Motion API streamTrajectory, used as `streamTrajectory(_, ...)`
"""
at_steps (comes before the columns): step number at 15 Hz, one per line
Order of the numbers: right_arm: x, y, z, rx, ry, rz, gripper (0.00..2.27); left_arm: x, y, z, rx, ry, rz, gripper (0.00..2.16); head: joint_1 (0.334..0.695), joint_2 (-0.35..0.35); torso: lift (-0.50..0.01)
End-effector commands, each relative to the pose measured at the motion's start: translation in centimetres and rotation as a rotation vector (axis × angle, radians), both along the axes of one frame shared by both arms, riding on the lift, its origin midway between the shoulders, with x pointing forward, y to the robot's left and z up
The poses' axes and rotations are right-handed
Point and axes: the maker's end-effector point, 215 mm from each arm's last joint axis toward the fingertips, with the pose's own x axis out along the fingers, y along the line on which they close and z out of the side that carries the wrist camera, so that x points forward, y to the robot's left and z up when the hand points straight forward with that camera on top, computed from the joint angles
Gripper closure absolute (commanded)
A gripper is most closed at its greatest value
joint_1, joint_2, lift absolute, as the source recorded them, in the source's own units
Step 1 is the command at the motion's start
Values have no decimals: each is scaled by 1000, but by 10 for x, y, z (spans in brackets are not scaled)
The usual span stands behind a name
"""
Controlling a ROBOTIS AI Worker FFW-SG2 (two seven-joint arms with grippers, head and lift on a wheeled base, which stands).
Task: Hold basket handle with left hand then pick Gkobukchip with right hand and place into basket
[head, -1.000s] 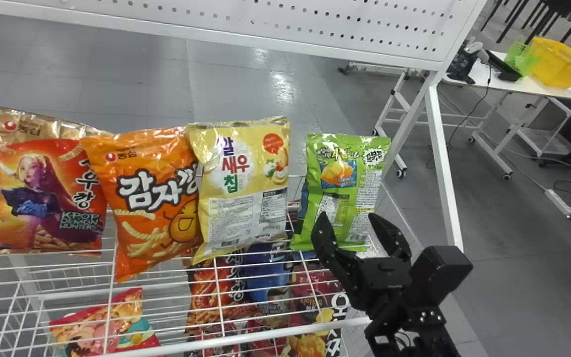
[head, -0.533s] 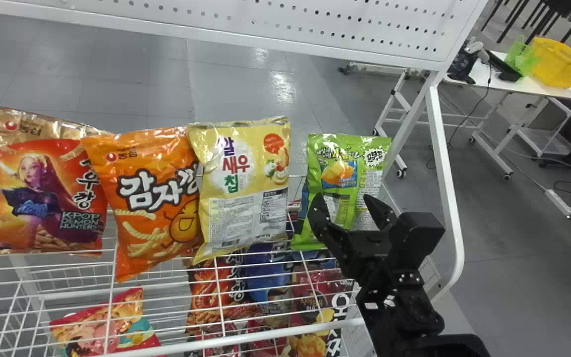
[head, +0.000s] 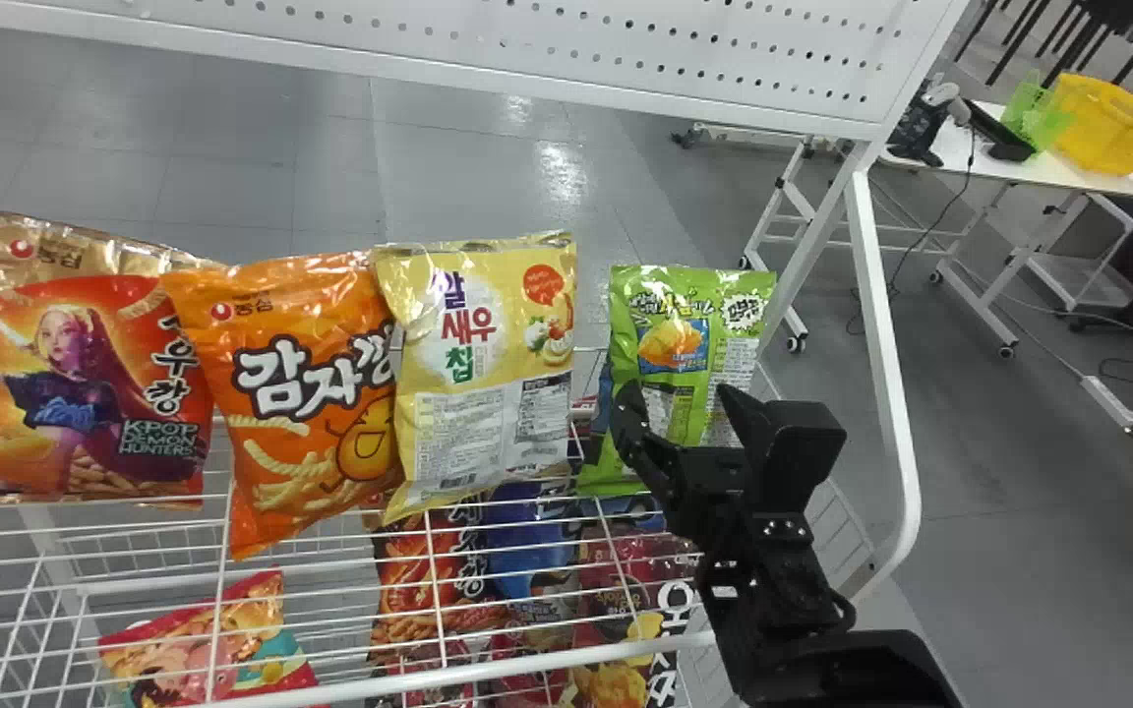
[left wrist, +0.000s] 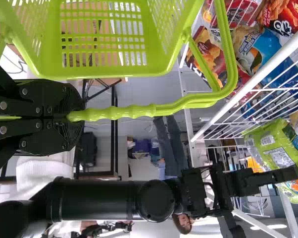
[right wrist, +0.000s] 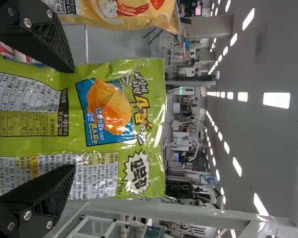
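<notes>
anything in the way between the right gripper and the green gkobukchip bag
Nothing visible stands between the right gripper and the green Gkobukchip bag; its open fingers face the bag directly. The yellow chip bag is off to the left, across a gap.

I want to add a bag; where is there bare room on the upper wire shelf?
Along the front of the wire shelf, before the bags, up to its front rail; a narrow gap separates yellow bag and green bag. Crowded: the left, where red bag, orange bag and yellow bag overlap.
</notes>
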Motion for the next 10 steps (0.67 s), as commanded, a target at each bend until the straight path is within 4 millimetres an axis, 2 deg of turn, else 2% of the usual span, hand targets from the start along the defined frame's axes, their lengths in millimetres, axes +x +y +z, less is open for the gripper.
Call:
streamTrajectory(1, 7, -1, -6, -21, 10, 0, 478, -2, 3, -4, 3, 11, 1, 1453, 695, -350, -32)
streamTrajectory(2, 8, 0, -7, -19, 12, 9, 667, -2, 4, -4, 2, 14, 2, 1453, 695, -350, -32)
streamTrajectory(3, 9, 4, -7, -14, 13, 24, 1129, -2, 4, -5, 3, 16, 3, 1453, 695, -350, -32)
streamTrajectory(4, 8, 7, -8, -6, 17, 31, 1814, -2, 3, -6, 2, 18, 5, 1453, 695, -350, -32)
streamTrajectory(5, 5, 7, -8, -7, 17, 32, 2017, -2, 2, -6, 1, 18, 2, 1453, 695, -350, -32)
streamTrajectory(7, -1, 9, -6, -3, 10, 38, 2017, -2, 1, -7, -1, 22, 3, 1453, 695, -350, -32)
streamTrajectory(10, -9, 11, 15, -3, -39, 38, 2017, -2, -1, -5, -5, 20, 4, 1453, 695, -350, -32)
